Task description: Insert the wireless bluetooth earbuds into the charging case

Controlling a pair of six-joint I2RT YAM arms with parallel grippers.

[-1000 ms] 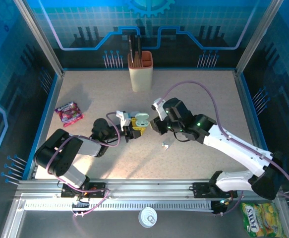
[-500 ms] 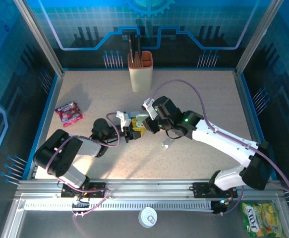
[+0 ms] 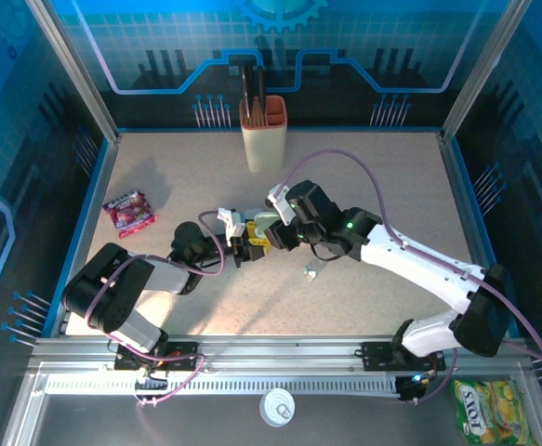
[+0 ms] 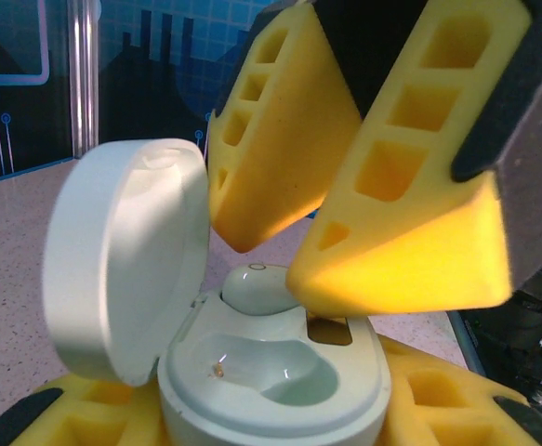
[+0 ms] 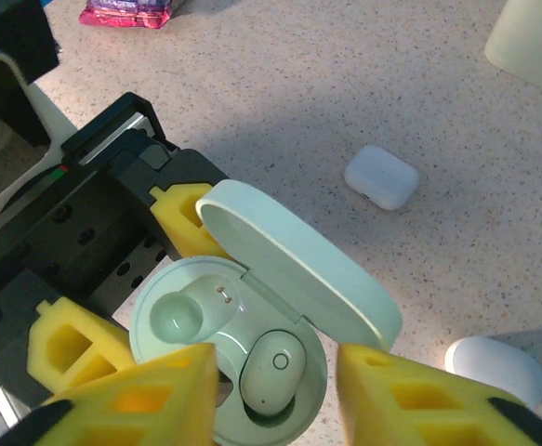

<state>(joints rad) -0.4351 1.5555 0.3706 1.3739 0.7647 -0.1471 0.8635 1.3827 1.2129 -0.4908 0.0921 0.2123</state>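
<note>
The mint-green charging case (image 5: 229, 344) has its lid (image 5: 298, 265) swung open, and my left gripper (image 3: 249, 243) is shut on its base with yellow foam fingers (image 4: 438, 400). One pale green earbud (image 5: 272, 372) sits in a slot of the case (image 4: 271, 372); the other slot (image 5: 178, 316) is bare. My right gripper (image 5: 275, 400) hovers just above the seated earbud (image 4: 257, 288), open, its fingers (image 5: 131, 400) apart on either side and gripping nothing. A second small whitish earbud (image 3: 310, 271) lies loose on the table under the right arm.
A white pebble-like case (image 5: 381, 177) and another rounded white item (image 5: 494, 367) lie on the table beyond the mint case. A pink packet (image 3: 129, 212) lies at the left. A beige holder (image 3: 264, 135) stands at the back.
The right arm shifted slightly left and down, close to the case, and is still moving. The left arm and the case have not moved.
</note>
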